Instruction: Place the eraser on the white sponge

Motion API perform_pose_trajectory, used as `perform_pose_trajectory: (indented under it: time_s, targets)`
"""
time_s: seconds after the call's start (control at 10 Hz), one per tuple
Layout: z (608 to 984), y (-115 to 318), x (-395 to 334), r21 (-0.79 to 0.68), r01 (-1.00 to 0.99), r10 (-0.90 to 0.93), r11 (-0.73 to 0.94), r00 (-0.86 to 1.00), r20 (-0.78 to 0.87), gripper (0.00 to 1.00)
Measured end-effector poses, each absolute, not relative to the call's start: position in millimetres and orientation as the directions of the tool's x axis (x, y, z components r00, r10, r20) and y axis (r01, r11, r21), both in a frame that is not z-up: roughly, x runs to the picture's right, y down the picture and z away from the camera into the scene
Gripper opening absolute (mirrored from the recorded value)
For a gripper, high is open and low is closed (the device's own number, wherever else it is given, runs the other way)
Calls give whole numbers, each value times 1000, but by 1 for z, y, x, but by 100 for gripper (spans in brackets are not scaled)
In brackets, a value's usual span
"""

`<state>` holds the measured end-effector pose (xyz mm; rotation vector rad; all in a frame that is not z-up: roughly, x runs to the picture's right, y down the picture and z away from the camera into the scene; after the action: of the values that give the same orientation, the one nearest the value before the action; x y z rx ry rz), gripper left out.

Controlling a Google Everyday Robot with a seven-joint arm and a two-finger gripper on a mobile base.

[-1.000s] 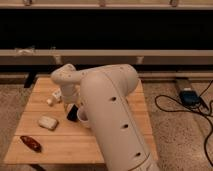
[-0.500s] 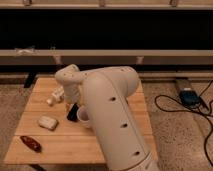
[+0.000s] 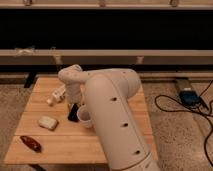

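The eraser [image 3: 73, 112], a small black block, stands on the wooden table [image 3: 115, 142] just left of the white cup [image 3: 84, 116]. The white sponge [image 3: 48, 122], a flat off-white pad, lies to the left of the eraser, a short gap away. My gripper [image 3: 74, 101] hangs down from the white wrist [image 3: 70, 76] directly over the eraser's top, close to or touching it. The large white arm [image 3: 112, 115] covers the table's middle right and hides what lies behind it.
A white bottle [image 3: 56, 95] lies on its side behind the sponge, left of the gripper. A dark red-brown elongated object [image 3: 31, 143] lies near the front left corner. Cables and a blue box [image 3: 188, 96] are on the floor at right.
The wrist and gripper have shifted slightly to the right over the eraser. The eraser, sponge, cup and bottle have not visibly moved.
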<state>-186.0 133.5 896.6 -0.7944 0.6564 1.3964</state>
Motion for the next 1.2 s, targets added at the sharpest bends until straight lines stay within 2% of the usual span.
perform_pose_trajectory:
  time_s: [0.2, 0.3, 0.7, 1.2]
  targets:
    - [883, 124, -191, -137, -990, 610, -9, 103, -786, 6]
    - [870, 116, -194, -165, -986, 631, -1, 128, -765, 0]
    - [819, 109, -215, -294, -952, 665, 86, 275, -695, 0]
    - [775, 139, -253, -480, -843, 618, 242, 515, -594, 0]
